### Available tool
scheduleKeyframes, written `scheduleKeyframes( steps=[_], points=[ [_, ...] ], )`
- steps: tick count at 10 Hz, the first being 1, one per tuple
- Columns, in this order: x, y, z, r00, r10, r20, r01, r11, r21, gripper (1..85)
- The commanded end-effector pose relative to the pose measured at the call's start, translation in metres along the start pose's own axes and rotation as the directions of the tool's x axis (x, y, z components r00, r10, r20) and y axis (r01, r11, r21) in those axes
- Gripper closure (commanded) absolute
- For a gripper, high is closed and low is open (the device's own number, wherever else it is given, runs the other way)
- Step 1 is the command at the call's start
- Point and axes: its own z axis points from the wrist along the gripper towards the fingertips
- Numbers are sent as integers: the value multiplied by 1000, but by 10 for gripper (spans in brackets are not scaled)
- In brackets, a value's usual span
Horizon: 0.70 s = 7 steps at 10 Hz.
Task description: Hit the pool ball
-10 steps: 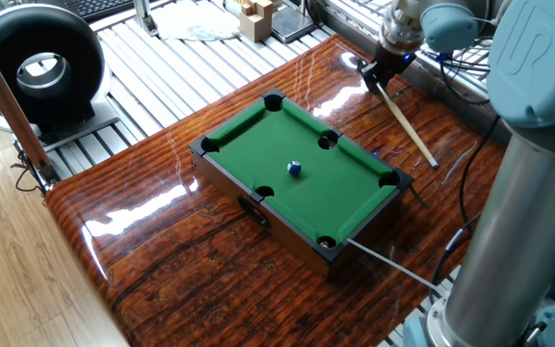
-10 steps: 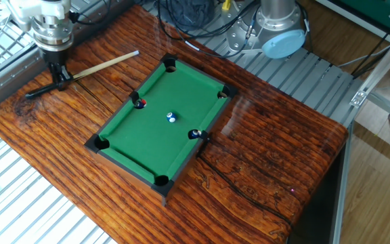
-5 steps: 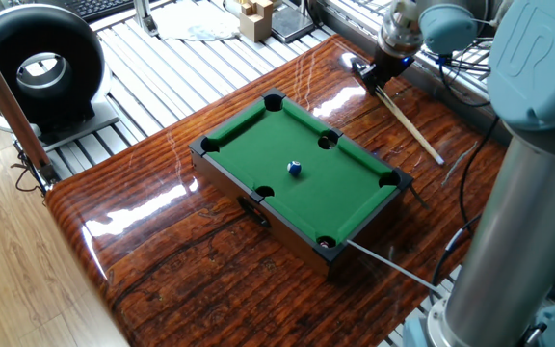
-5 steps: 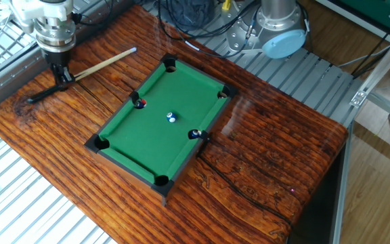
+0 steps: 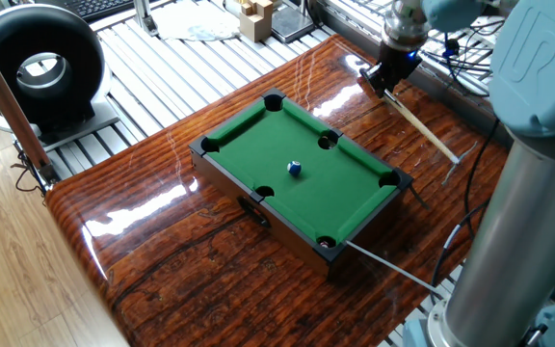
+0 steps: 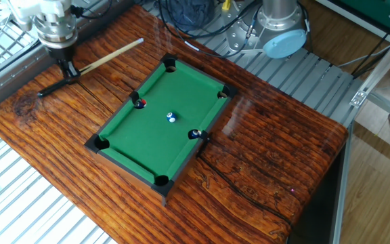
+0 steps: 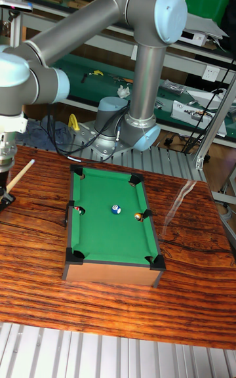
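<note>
From one fixed view, a little pool table [image 5: 258,123] with green felt sits on a shiny brown wooden table [image 5: 181,251]. The pool ball [image 5: 295,168] is blue with a white spot, and it rests alone near the middle of the felt, away from the black holes. The claw [image 5: 385,79] is past the far corner of the little table, down by the wood. It is closed on a thin wooden stick [image 5: 422,130]. The stick runs out from the claw along the wood, off to the side of the little table. It does not touch the ball.

From the other fixed view, the claw [image 6: 67,68] is at the top left, well apart from the little pool table [image 6: 202,139]. It grips the stick [image 6: 110,56] near its dark end, and the pale end points toward the table's far corner. The blue ball [image 6: 171,117] sits in the middle of the felt. A red ball [image 6: 140,103] sits by one side hole and another small ball [image 6: 195,134] by the hole on the other side.

From the tall fixed view, the big gray arm [image 7: 78,30] bends over from the back. The claw [image 7: 8,192] is at the left edge, partly cut off, with the stick [image 7: 19,175] in it. The blue ball [image 7: 116,209] is mid-felt on the little table [image 7: 111,273].
</note>
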Motion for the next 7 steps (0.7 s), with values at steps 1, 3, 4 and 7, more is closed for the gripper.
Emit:
scheduleKeyframes(
  steps=[1,3,4,7],
  points=[
    [4,3,-19,998,29,-49,-32,997,-66,847],
    [-2,2,-31,996,79,-44,-82,993,-89,847],
    [-8,-4,-36,996,82,-23,-84,994,-68,847],
    [-20,1,-48,995,91,29,-90,995,-34,847]
  ],
)
